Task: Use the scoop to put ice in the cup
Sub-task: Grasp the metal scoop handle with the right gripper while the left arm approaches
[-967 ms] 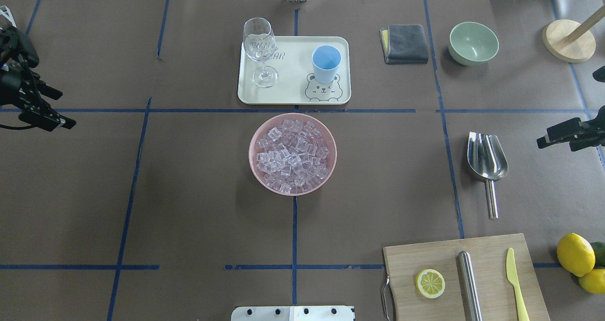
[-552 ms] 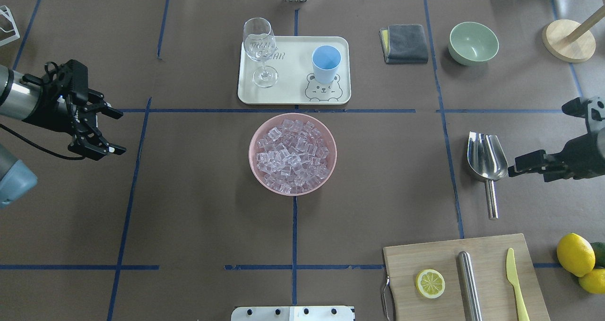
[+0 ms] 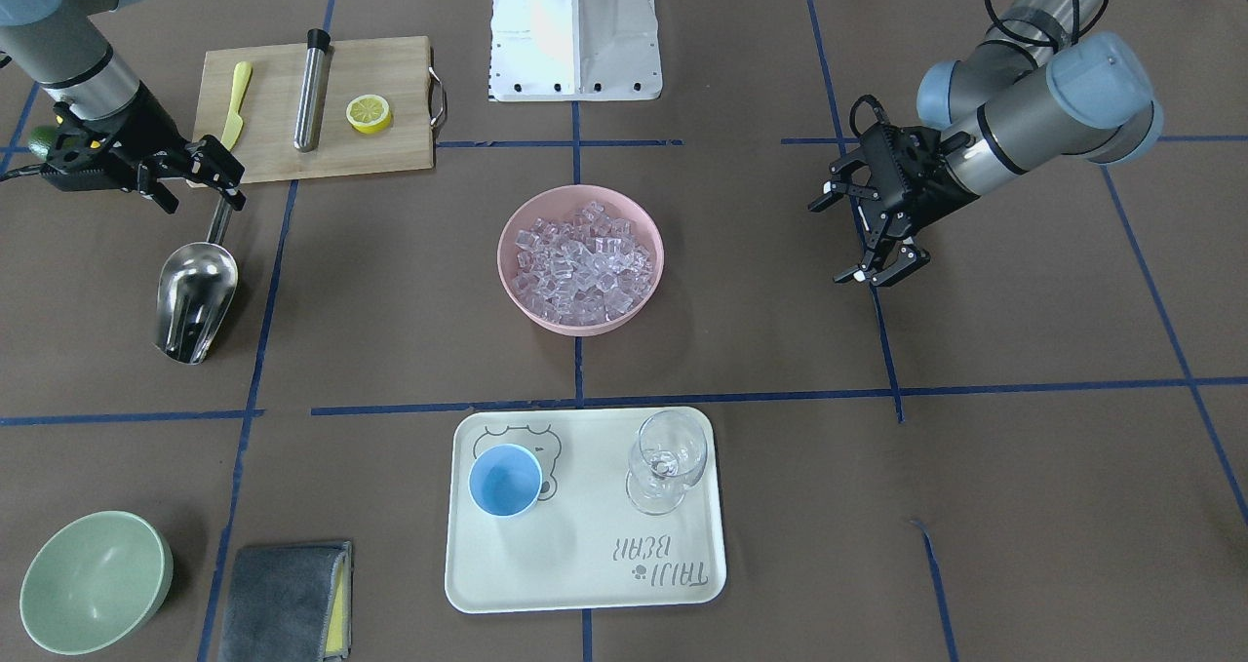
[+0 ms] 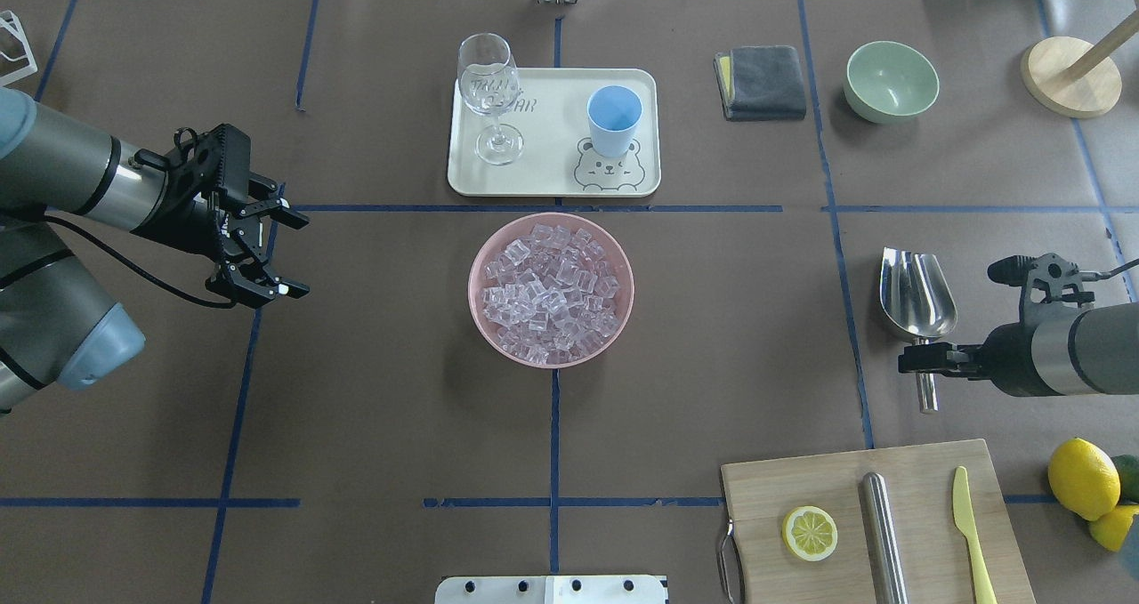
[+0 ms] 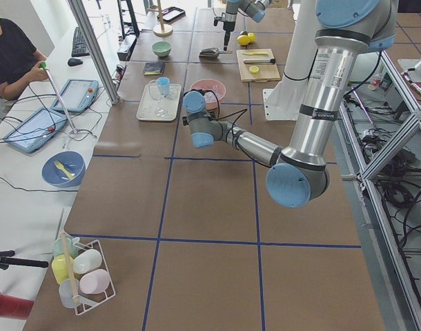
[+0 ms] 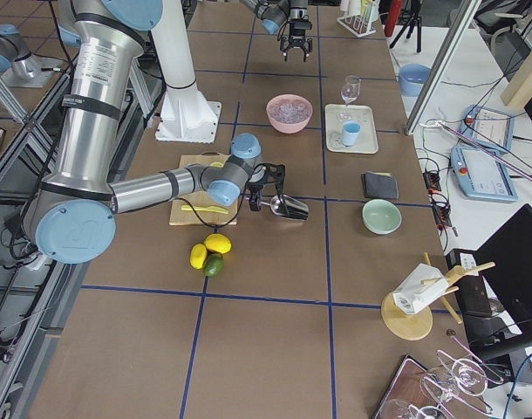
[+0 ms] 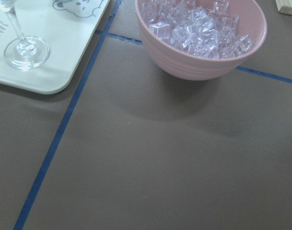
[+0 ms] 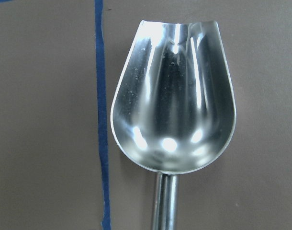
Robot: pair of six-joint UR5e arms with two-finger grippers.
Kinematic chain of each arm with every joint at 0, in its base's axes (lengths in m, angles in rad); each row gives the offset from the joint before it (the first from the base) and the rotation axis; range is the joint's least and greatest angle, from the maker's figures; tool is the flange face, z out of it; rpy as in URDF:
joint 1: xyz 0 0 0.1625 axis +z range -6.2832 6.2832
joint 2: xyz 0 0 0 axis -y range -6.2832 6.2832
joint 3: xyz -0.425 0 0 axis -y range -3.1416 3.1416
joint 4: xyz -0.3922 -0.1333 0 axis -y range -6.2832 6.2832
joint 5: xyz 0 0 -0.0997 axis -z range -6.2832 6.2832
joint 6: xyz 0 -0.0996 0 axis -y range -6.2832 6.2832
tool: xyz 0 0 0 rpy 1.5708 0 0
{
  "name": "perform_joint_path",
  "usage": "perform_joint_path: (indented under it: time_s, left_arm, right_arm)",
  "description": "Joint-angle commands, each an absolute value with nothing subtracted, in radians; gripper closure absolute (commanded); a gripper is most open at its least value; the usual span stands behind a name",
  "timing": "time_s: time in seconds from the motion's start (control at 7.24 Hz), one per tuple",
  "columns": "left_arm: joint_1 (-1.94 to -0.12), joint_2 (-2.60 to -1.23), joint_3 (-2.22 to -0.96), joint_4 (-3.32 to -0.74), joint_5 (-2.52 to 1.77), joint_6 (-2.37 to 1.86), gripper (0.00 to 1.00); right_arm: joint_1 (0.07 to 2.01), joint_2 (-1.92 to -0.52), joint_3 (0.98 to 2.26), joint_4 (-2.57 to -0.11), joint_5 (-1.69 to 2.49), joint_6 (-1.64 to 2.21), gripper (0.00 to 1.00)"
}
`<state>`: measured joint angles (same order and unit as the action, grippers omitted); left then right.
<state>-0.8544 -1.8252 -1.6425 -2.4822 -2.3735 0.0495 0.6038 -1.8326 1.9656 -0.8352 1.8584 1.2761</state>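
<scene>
Right claw [image 3: 203, 190] open, scoop [image 3: 198, 296] handle just below; closing off-center could roll the thin rod away. Left claw [image 4: 301, 257] open.

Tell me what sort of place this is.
Most likely a robotics lab, not a real bar: the table is papered and gridded with blue tape, the arms share a white base, and an operator sits beside tablets.

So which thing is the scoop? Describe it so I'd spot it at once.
Find the wooden cutting board at the bottom right of the overhead view. Just beyond it lies the scoop. Unlike the plain steel cylinder on the board, it has a wide shiny trough and a thin rod handle.
</scene>
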Motion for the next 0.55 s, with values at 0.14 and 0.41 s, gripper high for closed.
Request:
perform_joint_path:
  time_s: [0.14,0.41]
  left_arm:
    - [-0.853,-1.832,-1.632,-2.482,-2.372,0.049,0.0]
    - [-0.851,-1.832,-1.631,-2.482,-2.372,0.049,0.0]
  right_arm:
    - [0.47,-1.842,1.951,-0.827,1.682,1.316,0.0]
    - [0.462,-1.841,1.947,-0.827,1.675,1.315,0.54]
